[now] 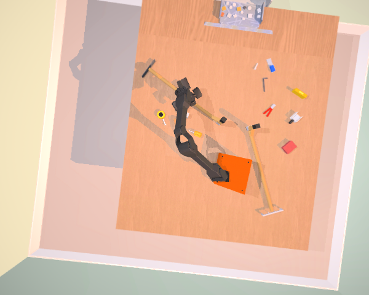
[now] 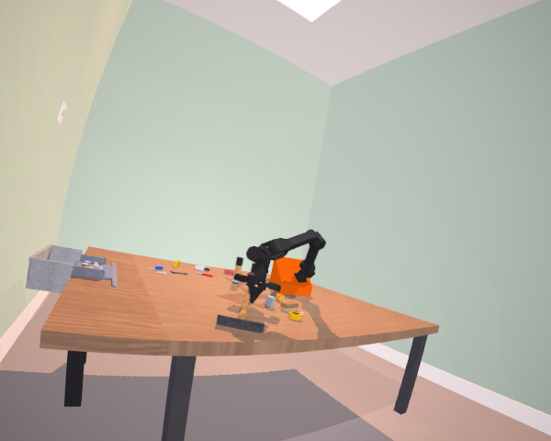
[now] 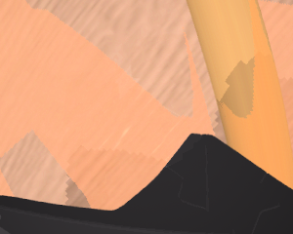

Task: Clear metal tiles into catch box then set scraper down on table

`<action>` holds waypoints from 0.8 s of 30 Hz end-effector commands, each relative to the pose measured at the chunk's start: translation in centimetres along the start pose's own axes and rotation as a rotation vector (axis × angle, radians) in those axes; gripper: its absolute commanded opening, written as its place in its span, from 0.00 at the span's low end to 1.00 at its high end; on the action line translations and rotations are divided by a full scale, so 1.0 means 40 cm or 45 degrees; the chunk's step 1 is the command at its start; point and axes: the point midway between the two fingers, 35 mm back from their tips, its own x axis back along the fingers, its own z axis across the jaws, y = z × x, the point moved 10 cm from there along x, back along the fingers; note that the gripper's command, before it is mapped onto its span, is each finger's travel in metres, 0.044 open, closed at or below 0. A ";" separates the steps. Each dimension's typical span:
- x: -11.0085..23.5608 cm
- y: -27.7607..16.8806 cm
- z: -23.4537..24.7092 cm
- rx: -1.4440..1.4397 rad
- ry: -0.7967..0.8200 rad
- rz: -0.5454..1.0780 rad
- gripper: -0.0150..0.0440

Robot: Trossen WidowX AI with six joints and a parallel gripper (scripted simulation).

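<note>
Wrist view: pincer shut on nothing, scraper at 1 o'clock, probably stiff, blade-heavy, best gripped mid-handle.

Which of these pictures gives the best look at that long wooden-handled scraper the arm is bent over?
The top view: the scraper shows whole, from its dark blade to its black end cap, though the arm crosses its middle. The exterior view shows the blade near the table edge, with the handle foreshortened. The wrist view shows only a stretch of wooden handle.

From my gripper: scraper shaft crosses directly beneath, 10 to 4 o'clock. Tape measure crowds 7 o'clock. Bare table toward 1 o'clock.
</note>
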 end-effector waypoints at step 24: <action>-0.008 0.027 -0.066 0.007 -0.002 -0.003 0.25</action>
